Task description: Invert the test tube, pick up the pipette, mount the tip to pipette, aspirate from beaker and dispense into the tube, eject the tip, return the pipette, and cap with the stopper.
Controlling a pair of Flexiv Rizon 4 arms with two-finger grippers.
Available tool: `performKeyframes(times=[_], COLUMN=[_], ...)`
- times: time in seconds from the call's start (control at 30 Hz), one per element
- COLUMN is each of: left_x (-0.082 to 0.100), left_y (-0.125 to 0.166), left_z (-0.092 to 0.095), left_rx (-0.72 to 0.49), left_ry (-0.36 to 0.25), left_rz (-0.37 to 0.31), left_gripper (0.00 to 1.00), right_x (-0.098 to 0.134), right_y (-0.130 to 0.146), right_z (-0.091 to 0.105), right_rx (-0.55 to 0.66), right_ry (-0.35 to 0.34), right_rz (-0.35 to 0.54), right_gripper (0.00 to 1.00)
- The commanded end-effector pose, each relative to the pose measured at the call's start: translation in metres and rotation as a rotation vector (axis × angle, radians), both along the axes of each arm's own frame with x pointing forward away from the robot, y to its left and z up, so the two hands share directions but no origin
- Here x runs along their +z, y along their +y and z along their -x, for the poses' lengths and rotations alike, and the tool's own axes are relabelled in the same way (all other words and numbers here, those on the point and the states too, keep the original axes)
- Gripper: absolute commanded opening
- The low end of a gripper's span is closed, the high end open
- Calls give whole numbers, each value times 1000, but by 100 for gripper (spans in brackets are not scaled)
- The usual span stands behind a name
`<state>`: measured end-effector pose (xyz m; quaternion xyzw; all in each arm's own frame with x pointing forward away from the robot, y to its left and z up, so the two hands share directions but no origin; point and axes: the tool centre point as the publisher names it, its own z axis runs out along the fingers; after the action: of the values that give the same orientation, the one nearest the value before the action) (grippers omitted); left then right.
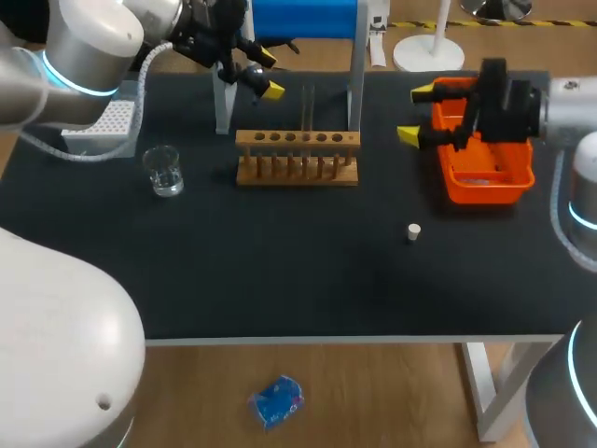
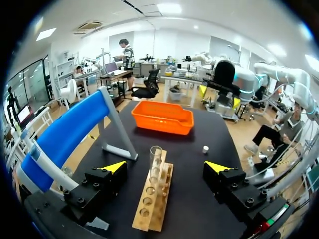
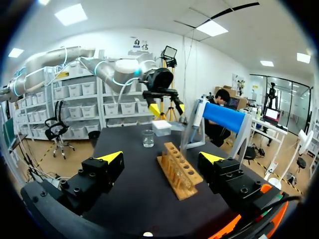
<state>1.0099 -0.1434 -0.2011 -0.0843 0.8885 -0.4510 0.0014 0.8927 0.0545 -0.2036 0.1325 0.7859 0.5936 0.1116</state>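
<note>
Nearest the front edge of the dark surface (image 1: 280, 289), the small white stopper (image 1: 413, 231) lies alone, well apart from everything else, so capping is not yet done. Farther in, the glass beaker (image 1: 165, 171) stands to the left of the wooden rack (image 1: 297, 168). The test tube (image 1: 307, 107) stands upright in one of the rack's holes. In the left wrist view its top end looks like an open rim, though I cannot be sure.

To the right sits the orange tray (image 1: 485, 194), with the right tool (image 1: 417, 114) hovering at its left edge, fingers wide apart and holding nothing. Beyond the rack, the left tool (image 1: 266, 75) hangs near the stand (image 1: 355, 75), likewise spread wide and empty. The white tip box (image 1: 107, 126) sits at the far left, and the blue crossbar of the stand is at the far edge.

I judge the task to be at an early stage. At most the tube step is settled. Picking up the pipette, mounting a tip, aspirating, dispensing, ejecting, returning and capping all remain.
</note>
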Motion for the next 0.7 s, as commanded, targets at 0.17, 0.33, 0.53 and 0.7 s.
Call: performKeyframes(times=[0.17, 0.33, 0.53, 0.7], left_x=[-4, -4, -4, -4], left_y=[3, 4, 4, 4], left_z=[-9, -10, -10, -10], left_rx=[36, 46, 46, 46], left_ry=[-26, -52, -52, -52], left_rz=[15, -6, -6, -6], left_gripper=[100, 100, 100, 100], right_x=[-12, -15, -15, -15], right_y=[-27, -31, -31, -31], right_z=[36, 43, 43, 43], right_rx=[17, 13, 13, 13], right_ry=[-9, -19, -19, -19], right_rz=[-34, -10, -10, -10], right_gripper=[100, 100, 100, 100])
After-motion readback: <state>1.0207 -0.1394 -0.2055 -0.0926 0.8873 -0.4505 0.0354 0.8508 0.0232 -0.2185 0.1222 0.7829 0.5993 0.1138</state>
